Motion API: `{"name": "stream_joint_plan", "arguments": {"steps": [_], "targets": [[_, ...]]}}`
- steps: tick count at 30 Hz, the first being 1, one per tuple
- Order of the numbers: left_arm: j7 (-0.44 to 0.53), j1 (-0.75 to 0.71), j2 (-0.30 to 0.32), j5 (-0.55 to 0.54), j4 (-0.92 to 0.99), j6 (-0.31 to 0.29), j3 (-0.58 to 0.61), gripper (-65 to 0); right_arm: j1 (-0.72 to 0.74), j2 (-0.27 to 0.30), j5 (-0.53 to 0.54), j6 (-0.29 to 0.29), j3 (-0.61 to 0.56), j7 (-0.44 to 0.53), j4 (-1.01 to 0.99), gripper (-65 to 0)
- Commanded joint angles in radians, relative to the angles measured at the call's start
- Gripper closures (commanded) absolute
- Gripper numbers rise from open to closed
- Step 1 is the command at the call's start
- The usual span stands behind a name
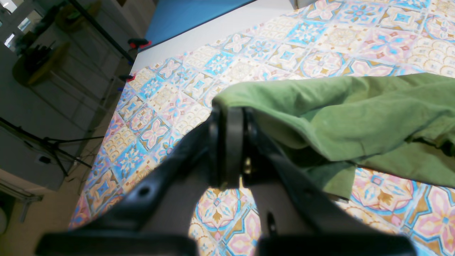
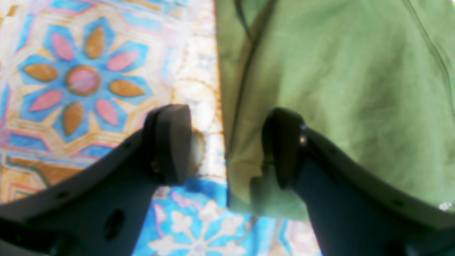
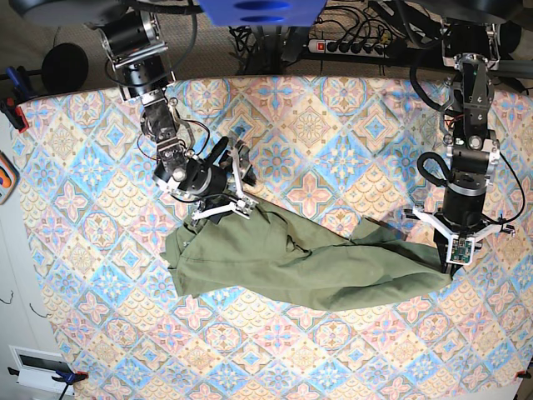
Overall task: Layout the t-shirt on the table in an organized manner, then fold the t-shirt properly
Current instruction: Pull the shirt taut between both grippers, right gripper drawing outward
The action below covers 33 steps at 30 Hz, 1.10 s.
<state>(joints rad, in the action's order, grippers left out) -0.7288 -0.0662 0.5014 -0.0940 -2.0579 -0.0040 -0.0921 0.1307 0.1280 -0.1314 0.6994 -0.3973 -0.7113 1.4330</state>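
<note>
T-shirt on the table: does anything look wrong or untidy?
Yes. The t-shirt lies bunched and wrinkled across the table, pulled into a long strip. The left claw pinches one end; the right claw is open at the other.

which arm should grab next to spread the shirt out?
Right. The left gripper is already shut on the t-shirt; the right gripper is open, with one finger on the bare table and one over the shirt's edge.

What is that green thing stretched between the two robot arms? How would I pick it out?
Look at the wide table covered in a blue, pink and cream diamond-tile cloth. Across its middle lies a plain olive-green cotton t-shirt, rumpled and pulled long. The left hand pinches one end, while the open right hand straddles an edge at the other. It is the only unpatterned fabric there.
</note>
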Motion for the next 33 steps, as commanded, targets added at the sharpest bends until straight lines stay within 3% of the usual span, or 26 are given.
{"name": "stream_joint_plan", "arguments": {"steps": [1,8,18,25,33], "targets": [[0.025,0.012,0.015,0.006,-0.014,0.006,-0.005,0.0,0.027,0.0,0.006,-0.001,0.007,0.011,0.015,-33.6],[0.025,0.012,0.015,0.004,-0.014,0.006,-0.004,0.0,0.131,0.0,0.006,-0.001,0.008,0.011,-0.057,-12.9],[0.025,0.012,0.015,0.004,-0.014,0.006,-0.008,0.0,0.134,0.0,0.006,-0.001,0.007,0.012,-0.076,0.0],[0.025,0.013,0.015,0.004,-0.014,0.006,-0.004,0.0,0.126,0.0,0.006,-0.001,0.005,0.012,-0.057,-6.7],[0.025,0.013,0.015,0.004,-0.014,0.006,-0.005,0.0,0.076,0.002,0.006,-0.001,0.004,0.011,-0.039,-25.5]]}}
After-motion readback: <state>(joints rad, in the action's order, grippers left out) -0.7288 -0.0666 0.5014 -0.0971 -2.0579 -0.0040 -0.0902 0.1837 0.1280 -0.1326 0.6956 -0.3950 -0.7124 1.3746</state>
